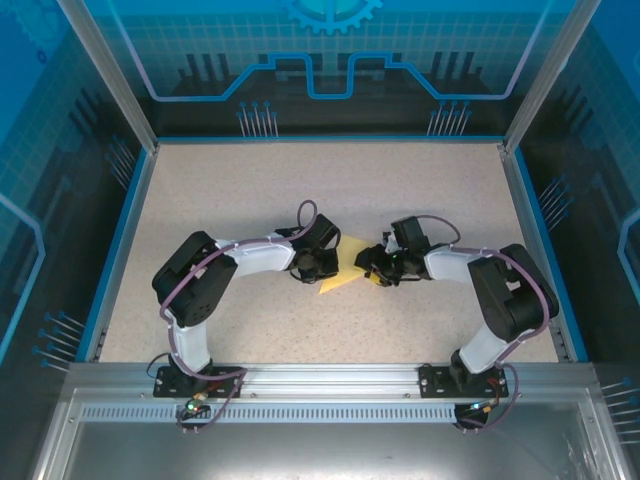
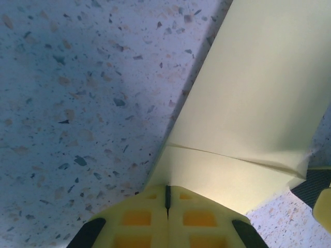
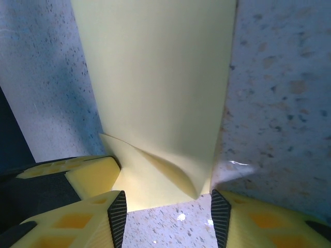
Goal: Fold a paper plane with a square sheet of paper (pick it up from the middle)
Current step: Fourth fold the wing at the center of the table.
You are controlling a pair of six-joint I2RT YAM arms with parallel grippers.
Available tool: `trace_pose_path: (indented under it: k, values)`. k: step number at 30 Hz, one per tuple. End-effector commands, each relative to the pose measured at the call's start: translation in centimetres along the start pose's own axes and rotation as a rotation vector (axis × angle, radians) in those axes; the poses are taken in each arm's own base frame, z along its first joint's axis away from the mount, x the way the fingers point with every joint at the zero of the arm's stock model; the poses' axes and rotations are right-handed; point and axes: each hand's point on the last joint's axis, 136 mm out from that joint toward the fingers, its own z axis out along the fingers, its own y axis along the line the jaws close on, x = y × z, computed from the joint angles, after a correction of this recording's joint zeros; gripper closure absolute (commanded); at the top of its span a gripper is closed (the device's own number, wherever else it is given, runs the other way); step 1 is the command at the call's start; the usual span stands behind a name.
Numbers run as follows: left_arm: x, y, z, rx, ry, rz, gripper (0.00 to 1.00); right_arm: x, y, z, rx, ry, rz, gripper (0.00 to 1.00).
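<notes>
Pale-yellow square sheet of paper [image 1: 338,270], partly folded, lay on the speckled table [image 1: 250,180] between the arms. Left gripper [image 2: 167,190]: fingers together, tips at its edge, probably pinning it. Right gripper [image 3: 168,201]: jaws apart, straddling the opposite end, holding nothing.

A speckled beige table [image 1: 250,190] with a blue rim is carrying one pale-yellow sheet of paper [image 1: 343,270] near its middle. The sheet is lying mostly flat on the surface, with one end lifting slightly and showing a crease and a curled fold.
</notes>
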Motion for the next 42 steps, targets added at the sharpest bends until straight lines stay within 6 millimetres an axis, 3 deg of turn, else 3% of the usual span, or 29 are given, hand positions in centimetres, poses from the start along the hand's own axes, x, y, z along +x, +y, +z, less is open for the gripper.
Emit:
trace_pose_path:
  k: [1, 7, 18, 27, 30, 33, 38, 42]
  values:
    - [1.2, 2.0, 0.5, -0.075, 0.03, -0.015, 0.96, 0.5, -0.6, -0.4, 0.035, -0.005, 0.014, 0.5]
    - [1.2, 2.1, 0.5, -0.075, 0.027, -0.015, 0.96, 0.8, 0.8, 0.6, -0.043, 0.053, -0.001, 0.51]
    - [1.3, 2.1, 0.4, -0.071, 0.03, -0.017, 0.96, 0.8, 1.6, 1.5, -0.108, 0.079, 0.004, 0.57]
    - [1.1, 1.5, -0.1, -0.047, 0.021, 0.002, 0.92, 0.8, 1.7, 1.6, -0.098, 0.085, 0.012, 0.86]
    - [0.6, 0.4, -1.2, -0.007, -0.002, 0.038, 0.87, 0.8, 1.5, 1.0, -0.075, 0.07, 0.019, 0.96]
    - [0.0, -1.0, -3.0, 0.063, -0.051, 0.091, 0.76, 0.8, 1.8, 0.3, -0.056, 0.057, 0.023, 1.0]
    - [-0.2, -2.5, -5.6, 0.23, -0.168, 0.23, 0.44, 0.6, 2.7, -0.6, -0.038, 0.052, 0.047, 1.0]
    - [0.5, -3.2, -6.2, 0.352, -0.251, 0.386, 0.26, 0.4, 3.4, -1.0, -0.015, 0.065, 0.073, 1.0]
